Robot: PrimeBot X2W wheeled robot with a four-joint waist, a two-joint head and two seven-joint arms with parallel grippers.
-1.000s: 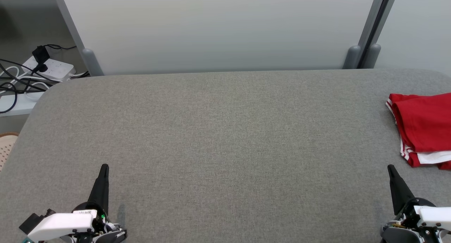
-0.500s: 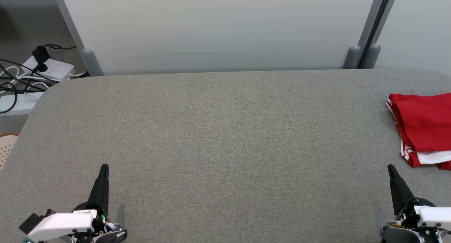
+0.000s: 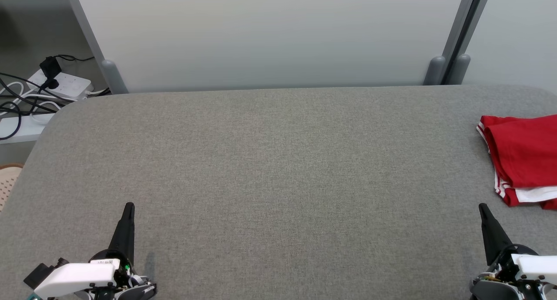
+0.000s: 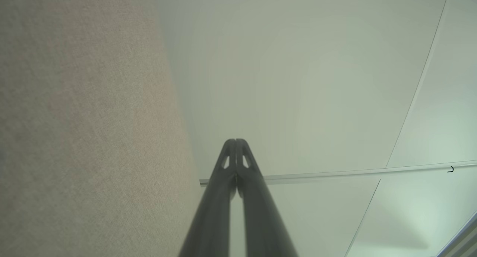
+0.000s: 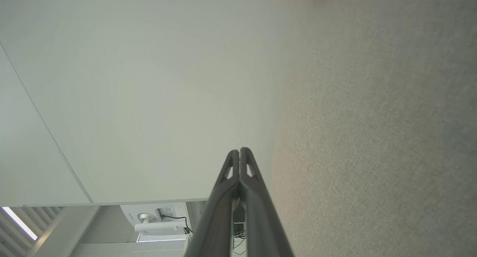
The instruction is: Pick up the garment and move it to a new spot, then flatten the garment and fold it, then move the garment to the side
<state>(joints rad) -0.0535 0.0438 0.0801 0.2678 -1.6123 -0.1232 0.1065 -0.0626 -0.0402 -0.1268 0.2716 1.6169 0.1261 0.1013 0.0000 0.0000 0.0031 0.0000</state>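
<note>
Head view: the red garment is seen ahead-right of the right end effector; that and the left end effector are closed, empty. Soft, light cloth is expected; its striped hem is best pinched.

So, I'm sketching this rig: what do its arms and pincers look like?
The left pincer and right pincer each have two long dark tapering fingers, slotted near the tips, on a black wrist under a white casing. The left bears a small printed label.
</note>
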